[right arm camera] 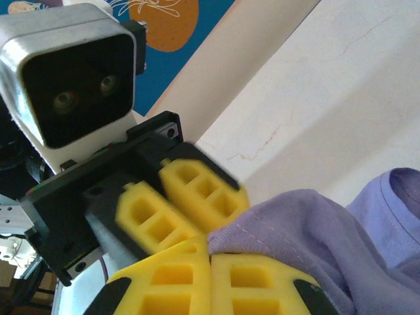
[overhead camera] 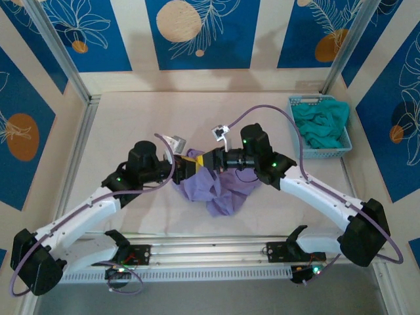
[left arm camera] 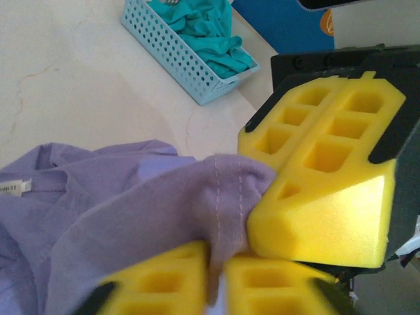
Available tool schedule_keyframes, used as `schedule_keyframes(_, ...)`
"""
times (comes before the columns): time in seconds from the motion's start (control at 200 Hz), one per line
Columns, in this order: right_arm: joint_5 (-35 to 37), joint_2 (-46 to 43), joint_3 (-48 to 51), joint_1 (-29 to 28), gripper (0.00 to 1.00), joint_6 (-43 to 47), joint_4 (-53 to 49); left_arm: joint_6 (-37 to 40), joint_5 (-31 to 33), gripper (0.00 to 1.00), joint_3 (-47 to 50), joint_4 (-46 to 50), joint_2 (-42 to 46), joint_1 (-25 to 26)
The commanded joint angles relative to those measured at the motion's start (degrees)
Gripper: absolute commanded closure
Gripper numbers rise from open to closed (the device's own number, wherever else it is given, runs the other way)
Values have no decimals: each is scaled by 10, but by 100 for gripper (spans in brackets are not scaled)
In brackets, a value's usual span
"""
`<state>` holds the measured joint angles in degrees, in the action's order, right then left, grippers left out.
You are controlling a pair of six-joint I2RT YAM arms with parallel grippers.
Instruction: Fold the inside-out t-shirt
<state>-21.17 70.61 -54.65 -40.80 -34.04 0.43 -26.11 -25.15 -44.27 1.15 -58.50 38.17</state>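
The shirt point(overhead camera: 220, 190) is bunched at the middle of the table point(overhead camera: 131, 118), with one stitched hem held up. It is pinched by the left jaws and the right jaws alike, set tip to tip, and the bulk is hung below them, nearward.

T-shirt point(overhead camera: 216, 190) on table point(overhead camera: 131, 125) centre; basket point(overhead camera: 321, 155) behind, right of it; garment point(overhead camera: 321, 125) in basket.

Your right gripper point(right arm camera: 210, 256) pinches a stitched hem of the lavender t-shirt point(right arm camera: 315, 243) between its yellow pads, and the cloth bunches away to the lower right. Nose to nose with it, your left gripper point(right arm camera: 220, 213), slightly blurred, meets the same fold, its silver wrist camera point(right arm camera: 69, 79) staring back. Behind them lie the pale, hairline-cracked table point(right arm camera: 328, 98) and a blue-and-orange wall panel point(right arm camera: 164, 20).
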Motion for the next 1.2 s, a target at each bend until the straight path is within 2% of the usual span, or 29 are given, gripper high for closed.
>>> schedule_keyframes(0.0,-15,-13,-16,3,99,-8,2,1,-8,100,-1,-33,2,-3)
schedule_keyframes(0.12,-4,-42,0,21,92,15,-31,9,-23,100,7,-25,16,-16)
schedule_keyframes(0.21,13,-76,19,36,80,47,-63,11,-40,100,16,-27,32,-25)
schedule_keyframes(0.305,79,-112,40,37,67,107,-118,13,-59,100,21,-30,48,-33)
schedule_keyframes(0.405,129,-136,73,36,59,146,-140,12,-69,100,23,-29,57,-37)
schedule_keyframes(0.565,131,-128,120,18,52,175,-99,11,-78,100,20,-26,62,-40)
schedule_keyframes(0.805,139,-51,124,-11,43,198,-22,4,-84,100,16,-21,64,-42)
schedule_keyframes(0.85,144,-32,116,-13,43,199,-14,3,-84,100,16,-20,66,-43)
schedule_keyframes(0.875,138,-25,110,-13,47,199,-12,3,-83,100,17,-18,67,-44)
schedule_keyframes(0.96,111,-27,100,-8,76,200,-10,4,-75,100,19,-6,75,-50)
schedule_keyframes(1.02,63,-47,104,6,88,191,-1,5,-52,100,23,11,82,-58)
schedule_keyframes(1.085,-10,-69,112,25,94,169,24,6,-13,100,29,39,86,-68)
schedule_keyframes(1.195,-103,-87,124,42,97,124,73,9,51,100,34,78,75,-83)
